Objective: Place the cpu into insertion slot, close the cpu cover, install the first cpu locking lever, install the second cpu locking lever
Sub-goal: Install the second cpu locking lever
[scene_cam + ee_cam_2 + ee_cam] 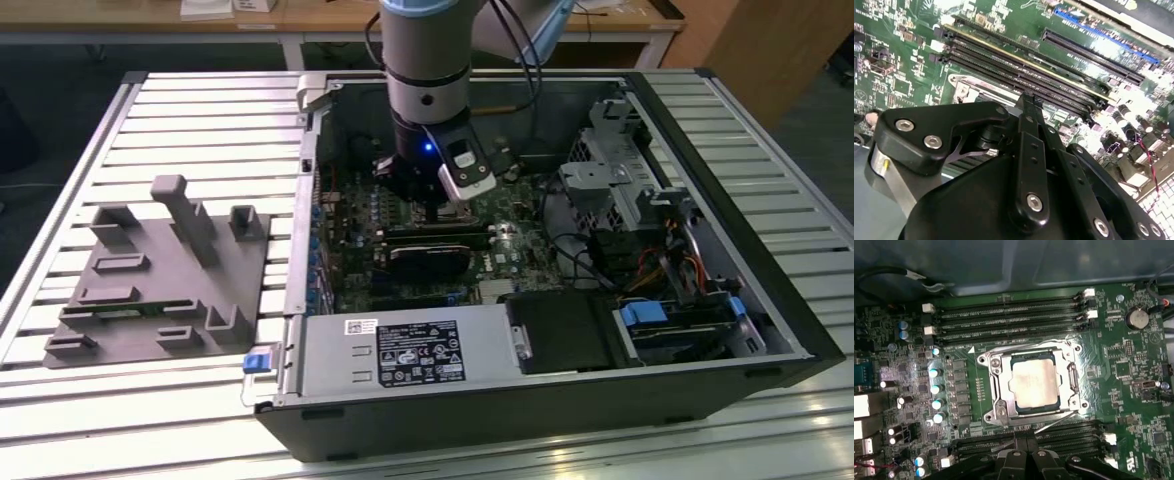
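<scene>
In the first wrist view the cpu (1033, 386), a flat square chip with a pale silver-grey top, lies flat and level inside the insertion slot (1030, 385), a square silver-rimmed socket on the green motherboard between two banks of long black memory slots. The cpu cover (999, 390), a thin silver frame with a large central window, lies down over the socket, its frame around the chip's edges and the chip's top showing through the window.
</scene>
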### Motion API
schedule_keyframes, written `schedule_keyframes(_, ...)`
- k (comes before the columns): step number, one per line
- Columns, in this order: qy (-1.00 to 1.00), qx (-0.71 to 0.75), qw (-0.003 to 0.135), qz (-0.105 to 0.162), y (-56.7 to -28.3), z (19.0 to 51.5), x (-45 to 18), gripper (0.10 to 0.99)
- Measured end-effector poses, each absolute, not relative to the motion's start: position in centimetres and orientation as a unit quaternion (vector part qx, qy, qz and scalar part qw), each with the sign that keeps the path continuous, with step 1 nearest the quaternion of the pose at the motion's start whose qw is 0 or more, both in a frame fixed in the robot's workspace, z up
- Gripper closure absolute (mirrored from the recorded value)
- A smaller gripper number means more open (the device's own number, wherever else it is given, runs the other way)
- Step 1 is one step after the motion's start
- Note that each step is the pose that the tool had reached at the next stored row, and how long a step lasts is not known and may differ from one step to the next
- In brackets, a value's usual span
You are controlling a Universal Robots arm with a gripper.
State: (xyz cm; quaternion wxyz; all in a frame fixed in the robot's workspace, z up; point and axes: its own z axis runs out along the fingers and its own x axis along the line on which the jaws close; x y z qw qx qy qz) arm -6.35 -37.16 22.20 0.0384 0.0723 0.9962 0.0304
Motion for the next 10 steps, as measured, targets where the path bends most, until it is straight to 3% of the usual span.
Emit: schedule_keyframes(10, 0.996, 0.060, 0.036, 0.052, -37.87, 21.75, -6.72, 0.980)
